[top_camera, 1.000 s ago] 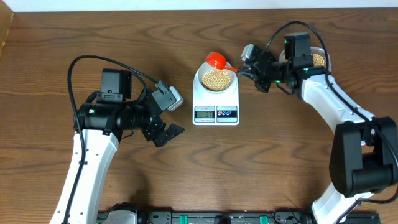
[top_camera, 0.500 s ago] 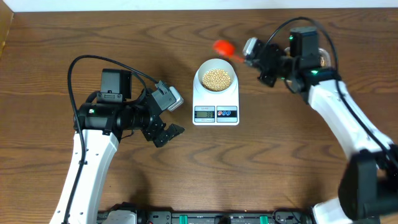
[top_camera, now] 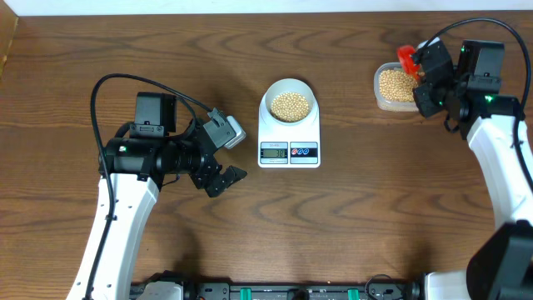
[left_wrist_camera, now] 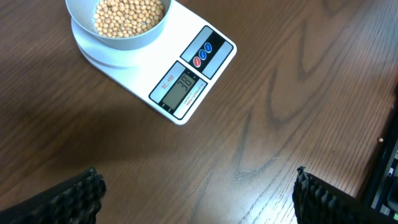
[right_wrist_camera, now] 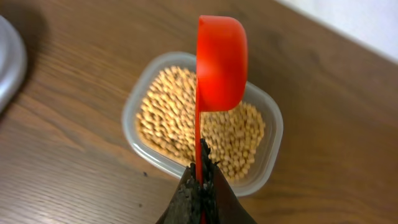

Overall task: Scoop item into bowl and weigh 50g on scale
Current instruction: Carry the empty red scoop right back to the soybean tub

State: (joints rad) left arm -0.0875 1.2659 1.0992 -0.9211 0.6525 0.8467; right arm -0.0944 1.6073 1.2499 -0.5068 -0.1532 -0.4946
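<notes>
Now your right jaws clench the red scoop above the tub of beans; more beans fill the bowl on the scale; your left jaws hang wide apart over the desk, left of it.

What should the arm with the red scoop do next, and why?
Probably lower the red plastic scoop into the clear plastic tub of tan beans for another load. The right fingers hold it on edge just above the tub, well away from the pale round bowl on the flat white scale.
</notes>
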